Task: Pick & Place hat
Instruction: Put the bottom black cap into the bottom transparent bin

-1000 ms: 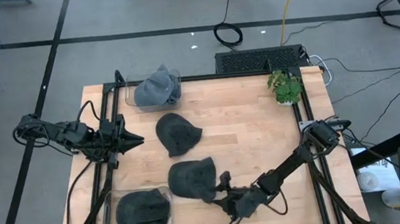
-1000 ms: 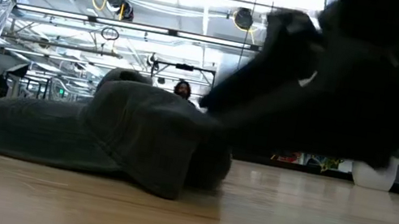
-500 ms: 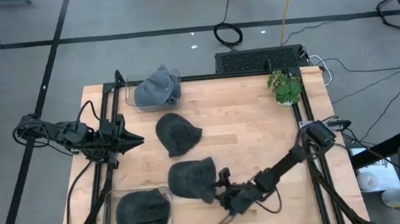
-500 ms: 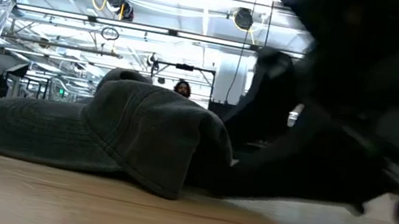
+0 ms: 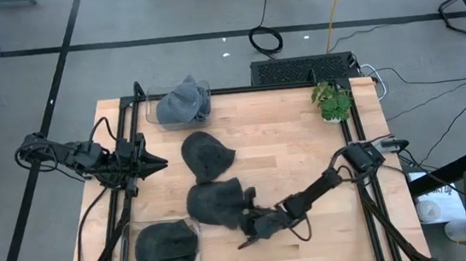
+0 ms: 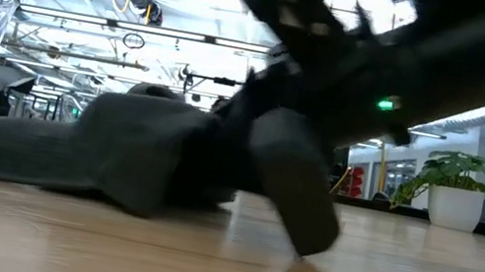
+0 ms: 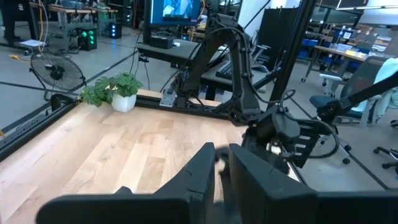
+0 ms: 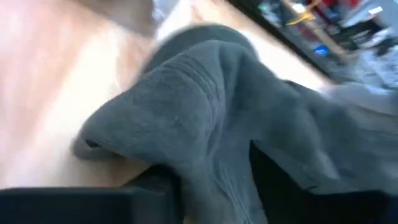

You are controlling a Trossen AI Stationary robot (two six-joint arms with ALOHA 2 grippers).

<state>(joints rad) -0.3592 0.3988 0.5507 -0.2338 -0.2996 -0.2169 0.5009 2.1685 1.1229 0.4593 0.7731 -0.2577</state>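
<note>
Left gripper [image 5: 155,164] parked at the left table edge, well apart from the work; fingers look closed together in the left wrist view, nothing between them.

Near-left corner: clear plastic bin [image 5: 124,244] with a dark grey cap [image 5: 165,247] already in it. Looks like the drop target, though that's a guess from the layout.

The cap being worked, a dark grey fabric baseball cap [image 5: 214,204], lies on the light wooden tabletop [image 5: 286,151] near centre, just right of and slightly farther than that bin. It's bunched, not flat: low view shows it slumped on the wood [image 6: 108,157], and the right wrist view shows a fold of fabric [image 8: 205,112] running down between the fingers.

Right gripper [image 5: 250,223] is at the cap's right, near edge, touching it, closing on that fold. Right arm reaches in low from the right side.

Key relation: cap sits left of the gripper, bin is further left and nearer. Right arm is the only one in contact.

Another dark cap [image 5: 207,155] lies just behind; a grey one sits in the far bin [image 5: 184,103].
</note>
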